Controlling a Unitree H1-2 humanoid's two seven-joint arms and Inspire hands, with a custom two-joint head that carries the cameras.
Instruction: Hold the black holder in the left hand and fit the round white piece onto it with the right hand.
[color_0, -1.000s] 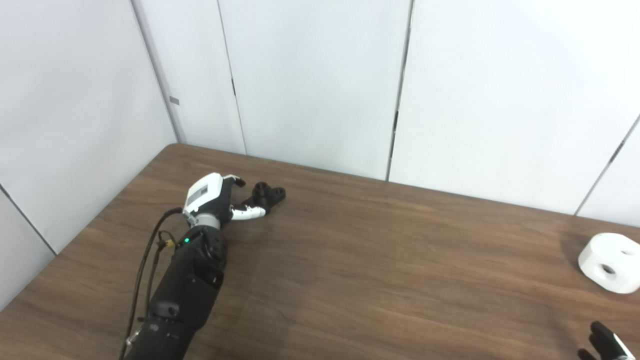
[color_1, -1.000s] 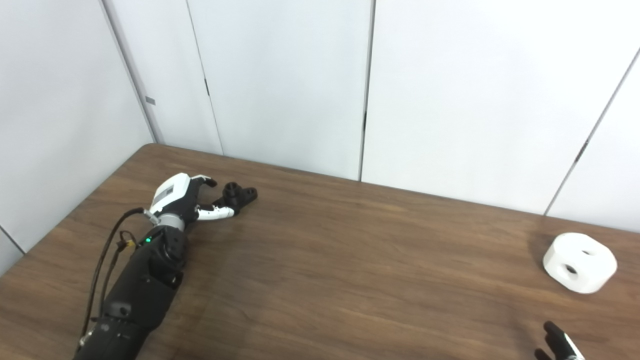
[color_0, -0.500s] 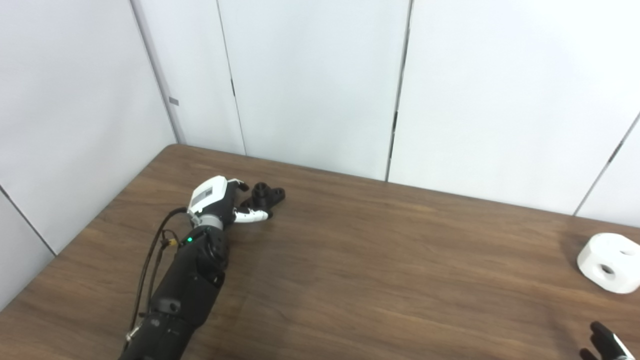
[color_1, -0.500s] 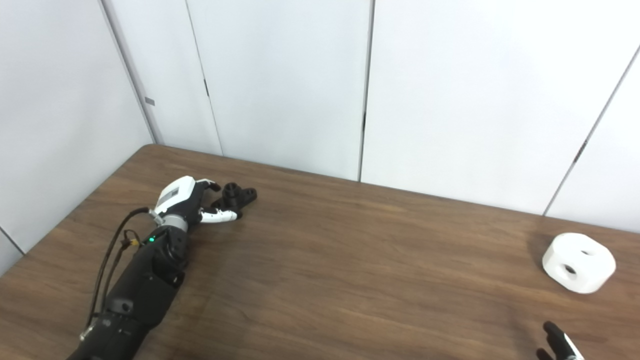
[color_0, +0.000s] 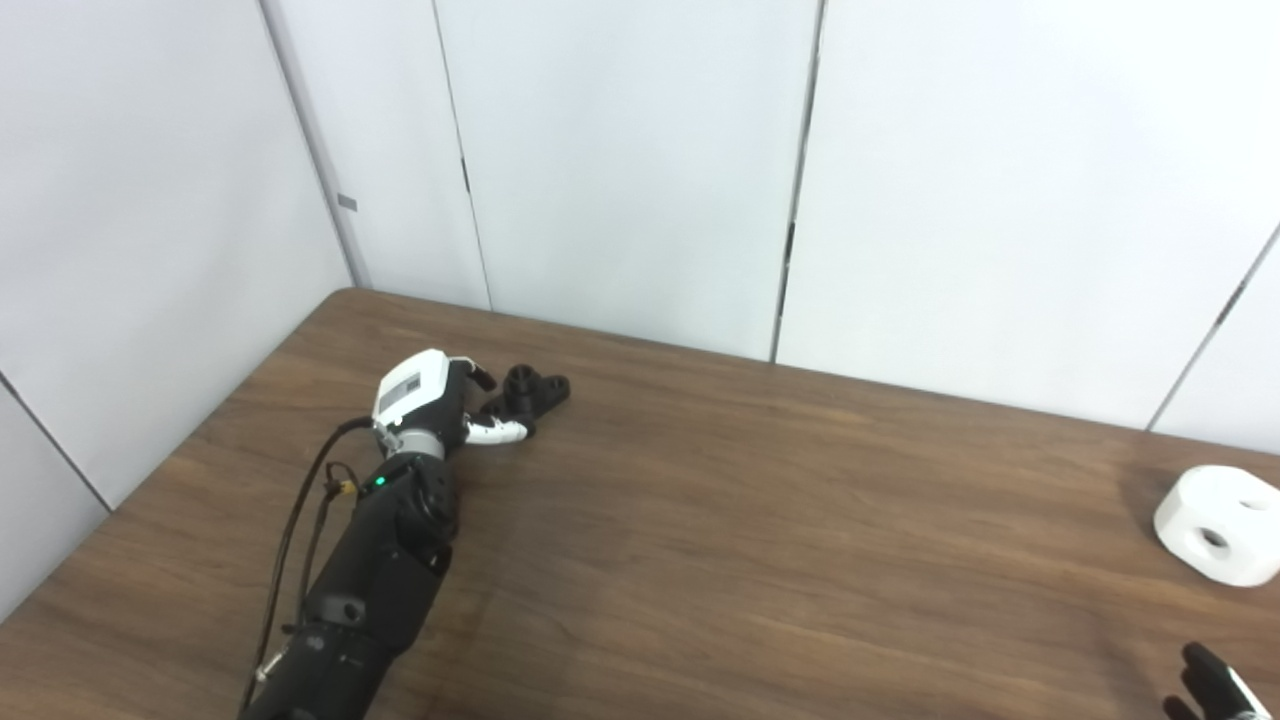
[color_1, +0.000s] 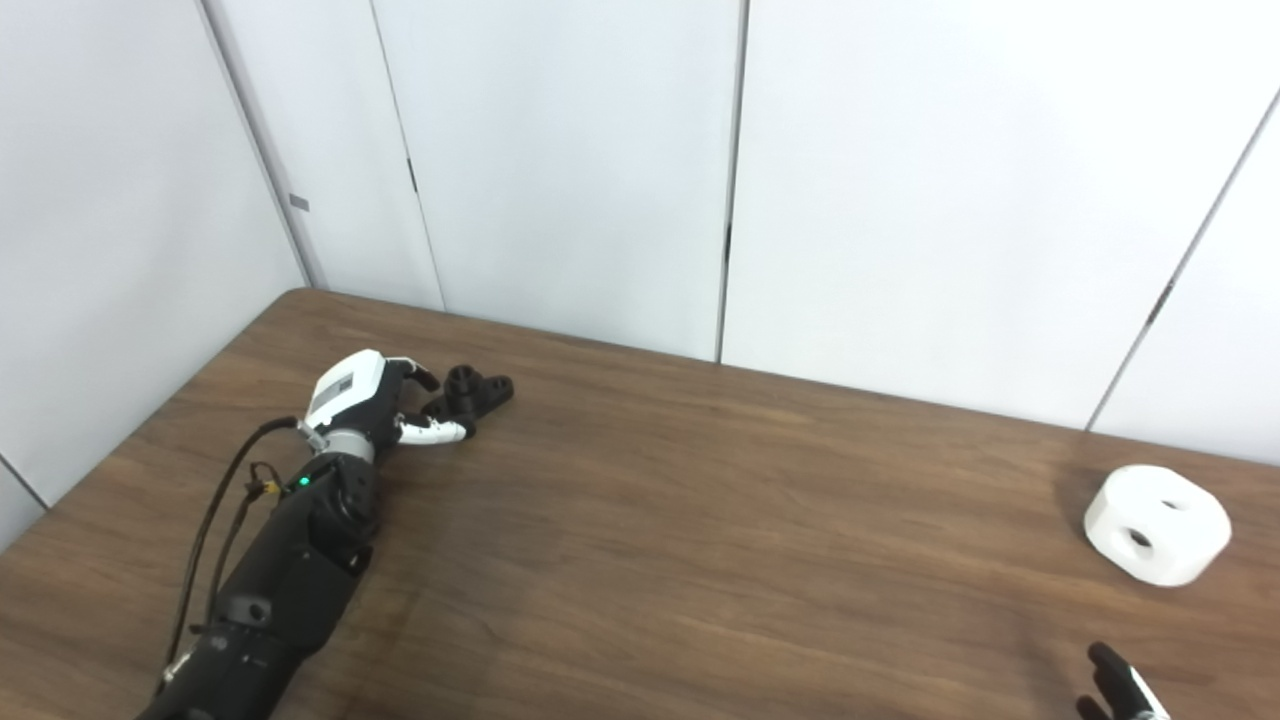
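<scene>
You're at the first grasp: your left hand (color_0: 432, 398), fingers apart, reaches the small black plastic holder (color_0: 530, 390) at its two o'clock on the brown wooden table (color_0: 700, 520); close on it next, while the right hand (color_0: 1210, 690), only its fingertips visible so I can't tell its state, waits at six o'clock of the round white plastic piece (color_0: 1218, 525).

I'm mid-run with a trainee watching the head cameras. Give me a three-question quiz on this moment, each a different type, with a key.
1. True or false: the round white piece is already fitted onto the black holder.
2. Multiple choice: where does the black holder lie? A) near the table's far left corner, at the left hand; B) beside the white piece; C) at the table's near edge.
3. Fill in: of the right hand, only the ____ show, at the picture's bottom right corner.

Key: 1 false, the piece sits alone at the table's right side. 2 A. 3 fingertips.
</scene>
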